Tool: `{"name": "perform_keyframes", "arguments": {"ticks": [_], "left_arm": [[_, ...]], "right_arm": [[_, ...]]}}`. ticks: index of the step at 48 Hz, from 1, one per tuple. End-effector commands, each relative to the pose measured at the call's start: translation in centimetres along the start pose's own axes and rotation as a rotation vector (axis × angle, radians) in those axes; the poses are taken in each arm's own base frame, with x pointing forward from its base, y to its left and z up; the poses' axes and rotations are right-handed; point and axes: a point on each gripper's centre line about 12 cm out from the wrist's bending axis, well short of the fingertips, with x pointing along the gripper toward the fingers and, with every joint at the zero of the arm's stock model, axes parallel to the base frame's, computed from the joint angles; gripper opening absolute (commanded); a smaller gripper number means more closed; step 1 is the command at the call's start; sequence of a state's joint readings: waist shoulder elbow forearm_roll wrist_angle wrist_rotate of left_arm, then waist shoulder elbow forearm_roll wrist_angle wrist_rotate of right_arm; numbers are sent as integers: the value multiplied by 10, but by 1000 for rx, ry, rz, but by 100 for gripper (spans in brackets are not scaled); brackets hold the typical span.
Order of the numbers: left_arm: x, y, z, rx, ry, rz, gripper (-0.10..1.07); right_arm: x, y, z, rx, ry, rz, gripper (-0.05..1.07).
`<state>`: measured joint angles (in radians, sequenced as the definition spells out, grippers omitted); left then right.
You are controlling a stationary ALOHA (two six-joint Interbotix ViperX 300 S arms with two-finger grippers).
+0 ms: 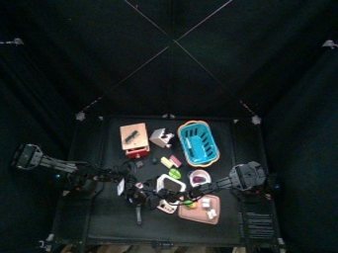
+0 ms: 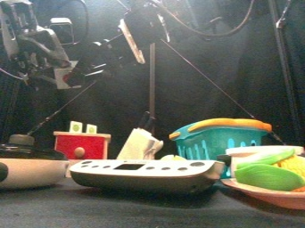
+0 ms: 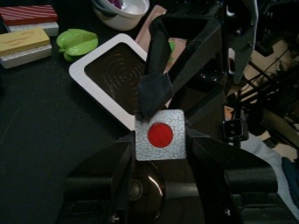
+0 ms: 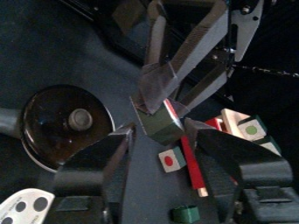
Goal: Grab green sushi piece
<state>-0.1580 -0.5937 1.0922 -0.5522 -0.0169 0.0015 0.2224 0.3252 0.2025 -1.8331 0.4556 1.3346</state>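
Observation:
The green sushi piece (image 4: 156, 128), a small green block with a grey top, is held up in the air by my left gripper in the right wrist view. My right gripper (image 4: 162, 142) stands open around it, one jaw on each side, not touching. The red box's front and a white piece with a red dot (image 4: 170, 161) show beyond it. My left gripper (image 1: 137, 200) hangs close by, holding the green piece, which has a red dot (image 3: 162, 140) on its grey side. Its fingers (image 4: 156, 52) show just beyond the green piece.
A black pan (image 4: 65, 122) sits next to the pieces. A white scale (image 3: 114, 72), a lime-green item (image 3: 76, 41) and a pink bowl (image 3: 124, 7) lie further on. The blue basket (image 1: 199, 144) and red box (image 1: 132, 138) stand at the back, a pink plate (image 1: 199, 210) in front.

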Motion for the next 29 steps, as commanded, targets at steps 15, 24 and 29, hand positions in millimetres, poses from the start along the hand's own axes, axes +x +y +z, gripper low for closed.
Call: {"name": "perform_keyframes", "arguments": {"ticks": [15,24,29], "left_arm": [[0,0,3,-3,-14,-1,73],[-1,3,2,-6,-17,9,85],[-1,5,3,-8,-23,16,93]], "right_arm": [[-4,-7,15,37,-39,28,64],[-4,-5,12,53,-25,37,64],[-4,-4,10,65,-18,45,64]]}}
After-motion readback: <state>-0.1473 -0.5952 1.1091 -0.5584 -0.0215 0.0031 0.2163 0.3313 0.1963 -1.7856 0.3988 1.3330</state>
